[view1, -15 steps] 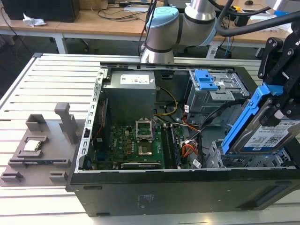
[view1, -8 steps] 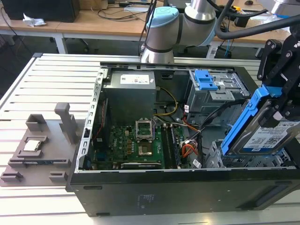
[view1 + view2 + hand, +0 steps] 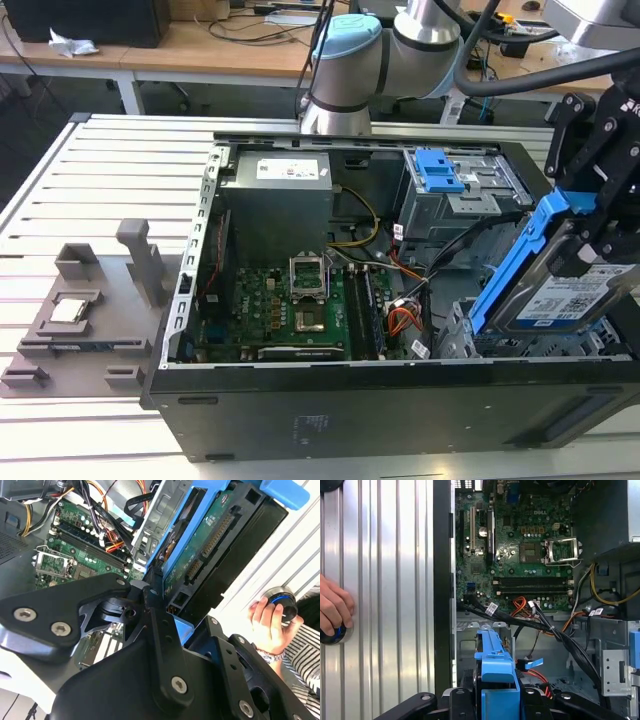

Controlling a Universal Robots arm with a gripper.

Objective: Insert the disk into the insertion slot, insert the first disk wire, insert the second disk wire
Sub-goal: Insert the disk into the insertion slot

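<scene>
Exterior view: the gripper (image 3: 597, 232) is part open on the upper end of the disk (image 3: 556, 300), gripping its blue carrier. The disk tilts steeply with its low end at the insertion slot (image 3: 462, 338), at the exterior view's right end of the open computer case (image 3: 300, 420); I cannot tell if it is inside yet. First wrist view: a person's hand (image 3: 334, 607) rests on a round knob (image 3: 331, 636) on the slatted table (image 3: 385, 580), apart from the case.
</scene>
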